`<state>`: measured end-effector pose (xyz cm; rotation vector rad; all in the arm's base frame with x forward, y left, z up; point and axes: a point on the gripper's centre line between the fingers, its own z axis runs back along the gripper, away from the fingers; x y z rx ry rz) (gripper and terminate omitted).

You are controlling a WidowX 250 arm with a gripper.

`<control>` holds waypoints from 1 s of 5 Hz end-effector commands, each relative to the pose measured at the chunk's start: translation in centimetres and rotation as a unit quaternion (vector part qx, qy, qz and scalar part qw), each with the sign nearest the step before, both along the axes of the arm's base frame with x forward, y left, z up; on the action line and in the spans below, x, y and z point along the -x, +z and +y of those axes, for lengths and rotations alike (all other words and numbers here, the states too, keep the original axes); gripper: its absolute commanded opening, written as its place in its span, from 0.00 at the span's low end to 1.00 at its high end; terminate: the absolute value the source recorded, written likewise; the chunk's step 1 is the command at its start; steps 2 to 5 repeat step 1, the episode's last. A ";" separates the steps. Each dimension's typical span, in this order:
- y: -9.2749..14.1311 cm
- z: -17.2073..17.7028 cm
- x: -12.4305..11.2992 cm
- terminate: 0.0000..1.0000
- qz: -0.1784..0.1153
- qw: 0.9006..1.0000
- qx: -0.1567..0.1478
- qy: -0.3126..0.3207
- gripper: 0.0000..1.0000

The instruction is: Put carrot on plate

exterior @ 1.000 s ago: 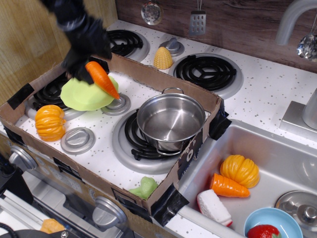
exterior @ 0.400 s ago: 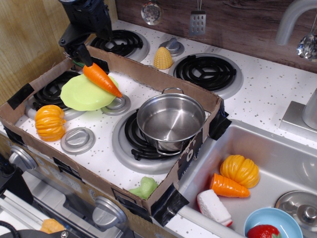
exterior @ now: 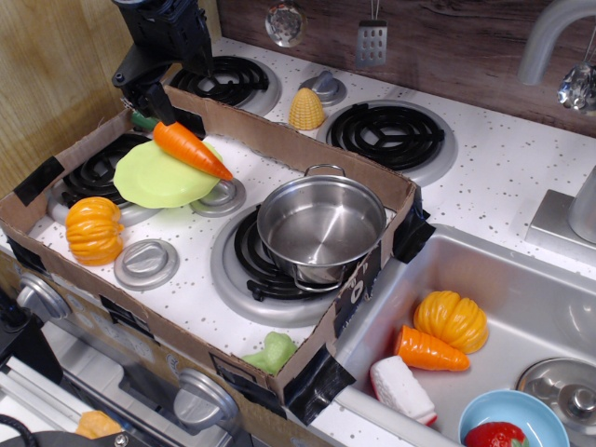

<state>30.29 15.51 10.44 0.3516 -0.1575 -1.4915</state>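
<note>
We see the carrot (exterior: 191,150) lying slanted across the far right rim of the lime-green plate (exterior: 154,182), its green stem end by the black pincer (exterior: 149,101); we cannot tell whether the pincer grips it. The steel pot (exterior: 319,228) sits right of them.

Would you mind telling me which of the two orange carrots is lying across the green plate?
The long carrot with the dark green stem, lying across the lime-green plate's back edge just below the gripper. The short stemless carrot piece lies in the sink.
</note>
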 end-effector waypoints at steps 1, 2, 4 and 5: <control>2.7 0.2 -0.9 1.00 -0.030 0.999 -0.017 -0.001 1.00; 2.7 0.2 -0.9 1.00 -0.030 0.999 -0.017 -0.001 1.00; 2.7 0.2 -0.9 1.00 -0.030 0.999 -0.017 -0.001 1.00; 2.7 0.2 -0.9 1.00 -0.030 0.999 -0.017 -0.001 1.00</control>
